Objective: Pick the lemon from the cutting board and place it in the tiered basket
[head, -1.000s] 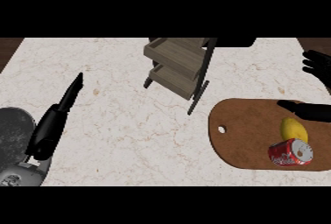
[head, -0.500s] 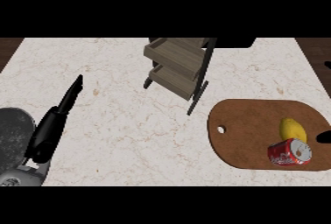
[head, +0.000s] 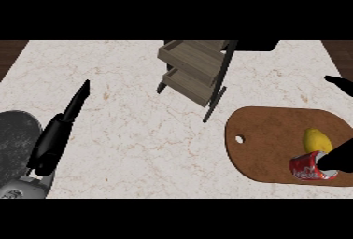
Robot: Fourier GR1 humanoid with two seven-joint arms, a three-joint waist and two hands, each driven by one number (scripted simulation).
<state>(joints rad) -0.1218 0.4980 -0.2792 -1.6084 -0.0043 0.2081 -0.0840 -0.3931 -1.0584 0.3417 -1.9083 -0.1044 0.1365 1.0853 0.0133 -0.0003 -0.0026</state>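
The lemon [head: 315, 139] lies on the brown cutting board [head: 269, 135] at the right of the frame, toward the board's lower right part. Just below it, touching or nearly so, a red can [head: 307, 169] stands upright near the board's lower edge. A small hole [head: 239, 139] shows near the board's left end.

The right hand [head: 339, 158] comes in from the right edge at lower right — a dark shape lying over the can's right side and just beside the lemon. Whether its fingers are spread or curled cannot be told. Another black tip [head: 337, 84] pokes in from the right edge higher up, above the board and apart from it.

The tiered basket [head: 193, 70], made of wood on a dark frame, stands at the upper middle of the frame on the pale marbled surface [head: 138, 140], up and to the left of the board.

The left hand [head: 76, 100] shows at the left — fingers straight and pressed together, pointing toward the upper right, holding nothing, with the grey forearm [head: 17, 140] at the lower left corner.
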